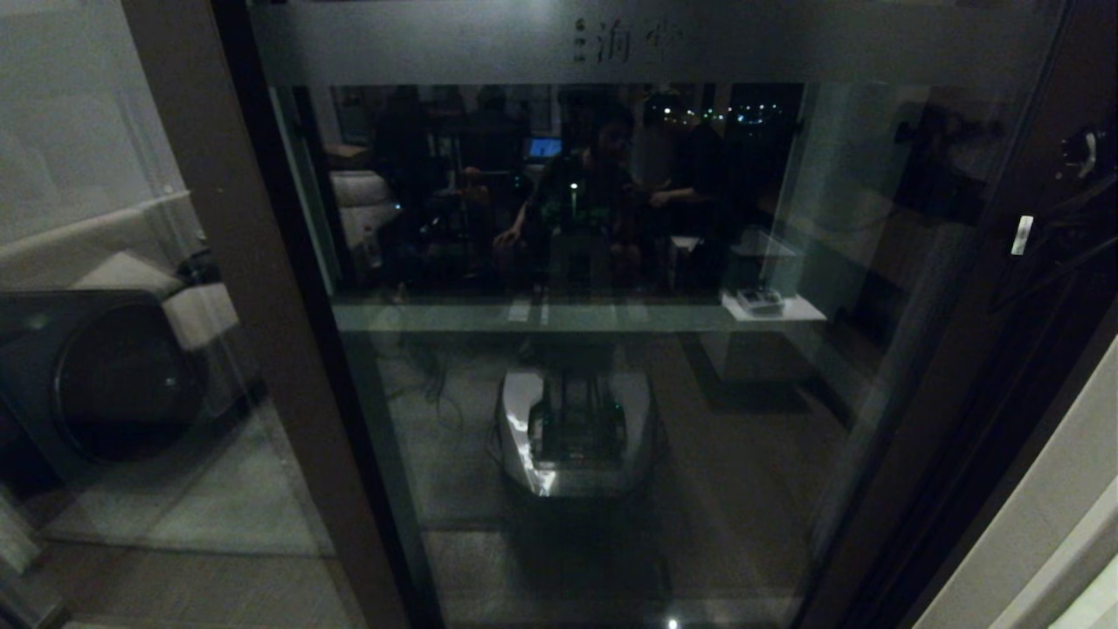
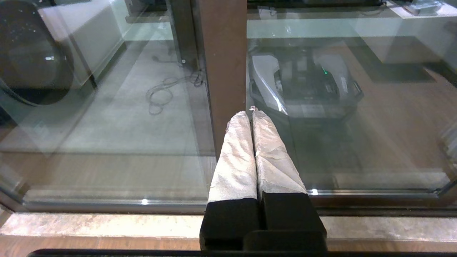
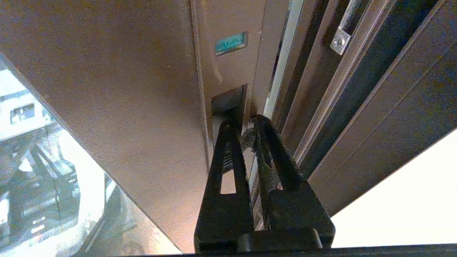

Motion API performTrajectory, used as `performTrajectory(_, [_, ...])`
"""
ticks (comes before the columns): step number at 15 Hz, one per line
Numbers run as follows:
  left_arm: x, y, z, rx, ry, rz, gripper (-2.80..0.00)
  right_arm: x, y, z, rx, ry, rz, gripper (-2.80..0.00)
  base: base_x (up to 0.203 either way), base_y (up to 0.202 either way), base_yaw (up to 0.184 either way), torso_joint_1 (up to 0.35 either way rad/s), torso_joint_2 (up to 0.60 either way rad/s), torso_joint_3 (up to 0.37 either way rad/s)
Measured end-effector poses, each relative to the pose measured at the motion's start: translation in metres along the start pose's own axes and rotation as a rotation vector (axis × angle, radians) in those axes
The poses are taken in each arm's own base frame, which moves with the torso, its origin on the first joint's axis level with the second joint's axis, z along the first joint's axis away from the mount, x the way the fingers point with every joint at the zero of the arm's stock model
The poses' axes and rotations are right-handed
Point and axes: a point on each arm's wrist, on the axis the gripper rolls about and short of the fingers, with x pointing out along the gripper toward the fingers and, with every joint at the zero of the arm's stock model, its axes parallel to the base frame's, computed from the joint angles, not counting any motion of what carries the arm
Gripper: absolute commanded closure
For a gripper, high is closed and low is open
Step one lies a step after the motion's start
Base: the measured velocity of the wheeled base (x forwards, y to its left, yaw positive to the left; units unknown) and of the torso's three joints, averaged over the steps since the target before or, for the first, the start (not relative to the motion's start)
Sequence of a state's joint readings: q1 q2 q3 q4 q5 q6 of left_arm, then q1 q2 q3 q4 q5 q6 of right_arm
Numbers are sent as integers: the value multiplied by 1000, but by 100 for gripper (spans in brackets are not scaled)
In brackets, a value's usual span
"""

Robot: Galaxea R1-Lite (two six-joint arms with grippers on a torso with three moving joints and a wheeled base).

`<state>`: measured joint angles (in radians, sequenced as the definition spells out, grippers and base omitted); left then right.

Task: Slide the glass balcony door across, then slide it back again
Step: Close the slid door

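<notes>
Glass balcony door [image 1: 594, 349]: frosted band [image 1: 629, 39] bears unreadable characters.

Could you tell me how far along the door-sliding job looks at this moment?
It looks nearly done: the glass balcony door almost spans the opening, its stile just short of the right frame. In hand: the right gripper has its narrow jaws at the handle slot. The left gripper waits closed by the other stile. Only the last bit of the slide back remains.
</notes>
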<state>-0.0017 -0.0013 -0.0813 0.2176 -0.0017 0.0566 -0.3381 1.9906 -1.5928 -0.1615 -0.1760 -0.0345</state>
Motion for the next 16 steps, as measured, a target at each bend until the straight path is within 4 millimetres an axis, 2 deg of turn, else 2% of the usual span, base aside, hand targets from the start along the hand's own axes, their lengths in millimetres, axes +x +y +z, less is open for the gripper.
performTrajectory(16, [0,0,0,0,0,0,0,15,-12,-2,7,-10,-53,0,0,0,0,0,0,0])
